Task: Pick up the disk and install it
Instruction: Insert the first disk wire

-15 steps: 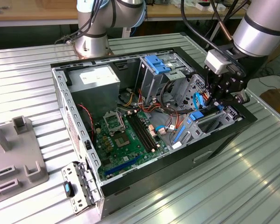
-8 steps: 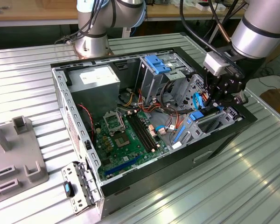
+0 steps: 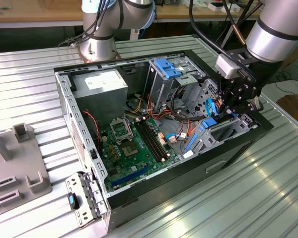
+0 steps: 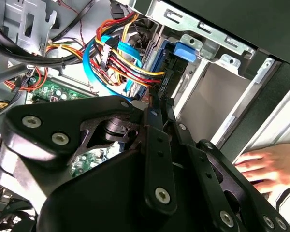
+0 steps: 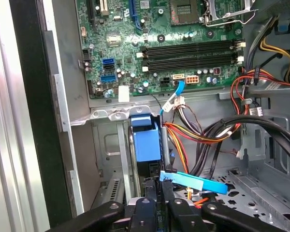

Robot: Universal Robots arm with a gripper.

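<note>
Robotics lab, open computer case (image 3: 248, 130), workbenches (image 3: 35, 12)

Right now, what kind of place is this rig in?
Likely a PC assembly or repair test bench: an opened computer case with its motherboard exposed on a ribbed metal table, workbenches behind.

Wire bundle (image 5: 203, 133) crowds bay; person's hand (image 4: 270, 166) beside case.

Computer case (image 3: 238, 144): matt black painted outer wall, bare dull-grey sheet-metal frame inside. Motherboard (image 3: 134, 148) on the case floor: glossy green board. Disk (image 5: 146, 140) at the case's front bay: smooth bright blue plastic carrier. Gripper (image 4: 159, 104): matt black metal links, bright screw heads. Table (image 3: 268, 198) under the case: ribbed, shiny aluminium
</note>
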